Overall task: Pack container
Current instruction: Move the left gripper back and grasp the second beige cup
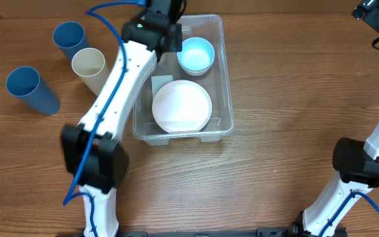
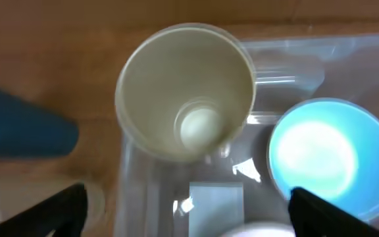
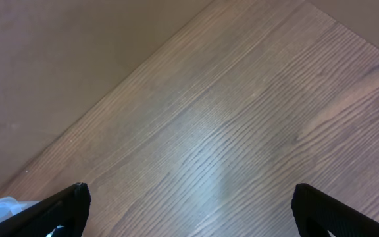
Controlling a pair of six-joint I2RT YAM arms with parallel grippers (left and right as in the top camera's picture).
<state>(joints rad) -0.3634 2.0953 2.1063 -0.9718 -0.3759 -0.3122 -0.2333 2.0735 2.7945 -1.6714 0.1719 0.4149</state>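
Clear, ridged plastic container [image 1: 227,99] holds a round glossy blue bowl [image 1: 195,54] and a white dish [image 1: 181,105]. Left pincer [image 2: 189,216] and right pincer [image 3: 189,212] gape wide, the right one over the grained wooden tabletop [image 3: 229,131].

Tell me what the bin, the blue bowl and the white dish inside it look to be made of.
The container looks like clear, glossy plastic: wood grain shows through its walls. The blue bowl seems to be smooth, slightly translucent plastic that glows under the light. The white dish is matte white, either plastic or coated paper; I cannot tell which.
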